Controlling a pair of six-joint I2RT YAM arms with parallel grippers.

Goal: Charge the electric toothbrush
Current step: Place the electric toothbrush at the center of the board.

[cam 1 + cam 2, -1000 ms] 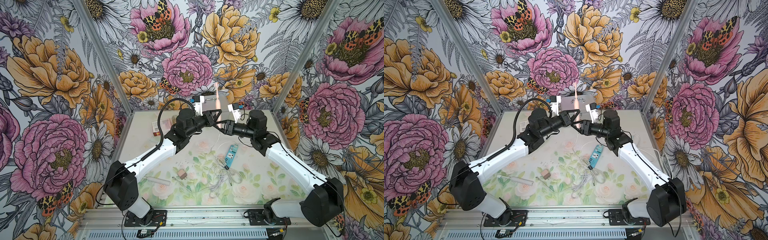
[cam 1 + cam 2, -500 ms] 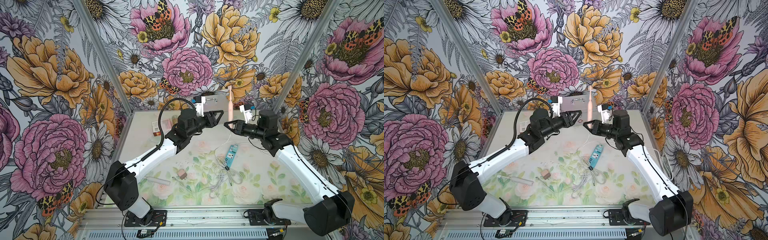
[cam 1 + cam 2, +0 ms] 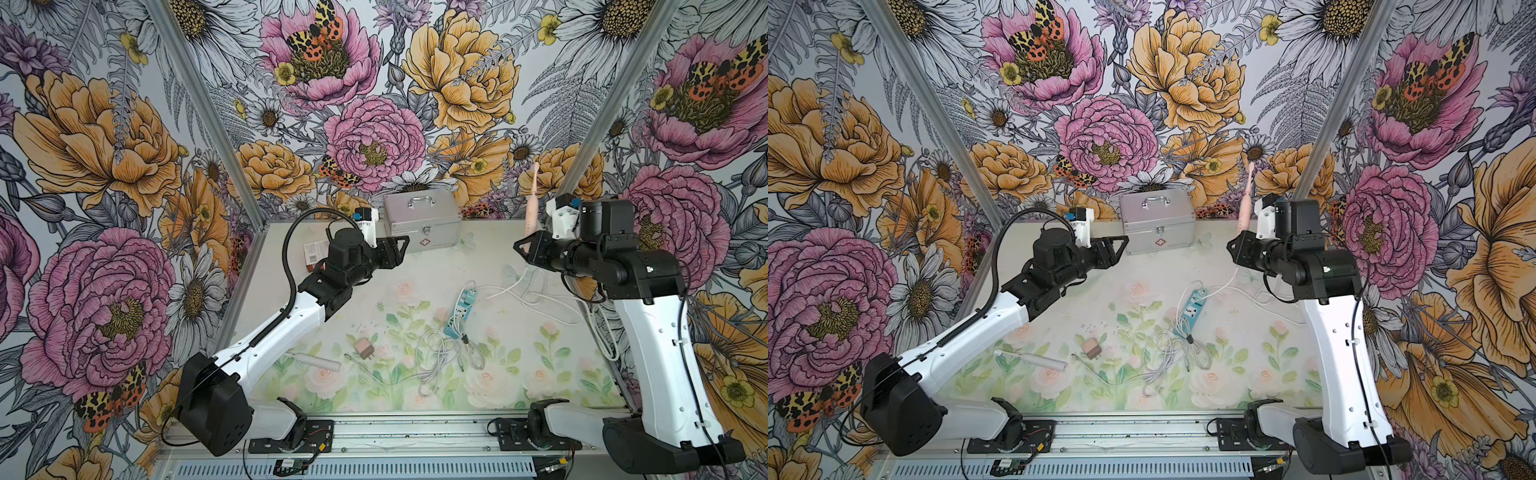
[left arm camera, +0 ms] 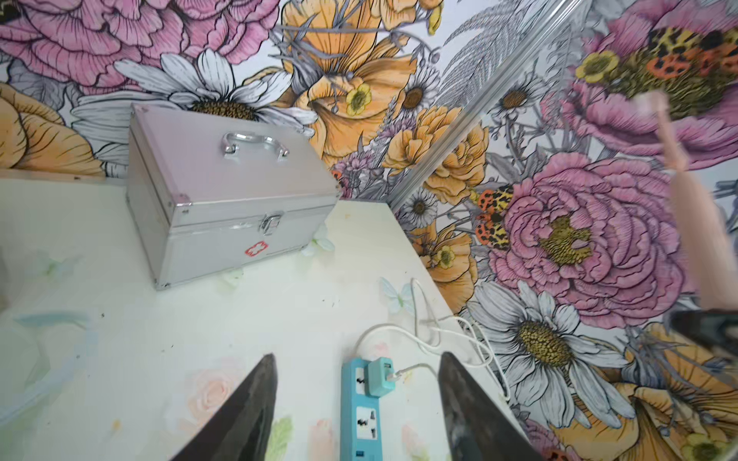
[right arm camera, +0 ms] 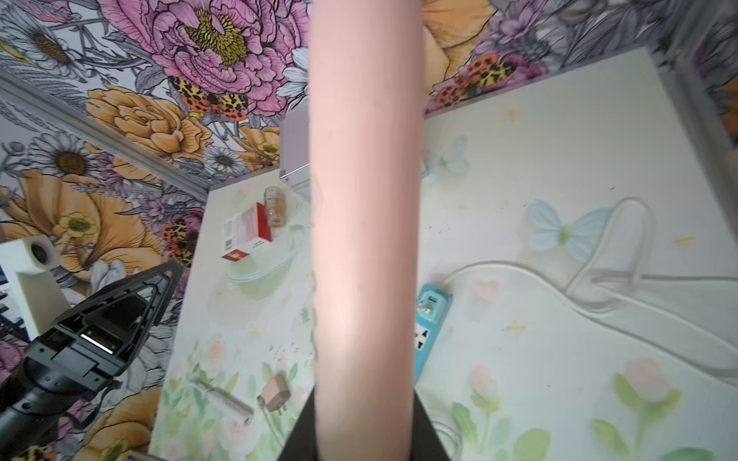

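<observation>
In the top left view, a red box (image 3: 312, 253) lies at 10 o'clock on the table (image 3: 519, 390). Just at its 3 o'clock the left gripper (image 3: 401, 245) hangs above the table, jaws spread with nothing between them. Its tips point at 3 o'clock, toward the lower front edge of a closed metal case (image 3: 422, 218) at 12 o'clock on the table.

A white stick (image 3: 318, 360) and a pink plug (image 3: 364, 348) lie at 7 o'clock. A loose cable (image 3: 440, 353) is coiled at 6 o'clock, and its coil meets the near end of a blue strip (image 3: 459, 309) at the centre.

The pink toothbrush (image 3: 531, 208) is in the air at 2 o'clock, well apart from the strip. The right gripper (image 3: 524, 249) pinches the low end of its handle. The handle stands nearly upright, rising from the jaws toward 12 o'clock, with the brush head on top against the wall. In the right wrist view the handle (image 5: 365, 199) runs straight out from the clamped jaws and fills the middle.
</observation>
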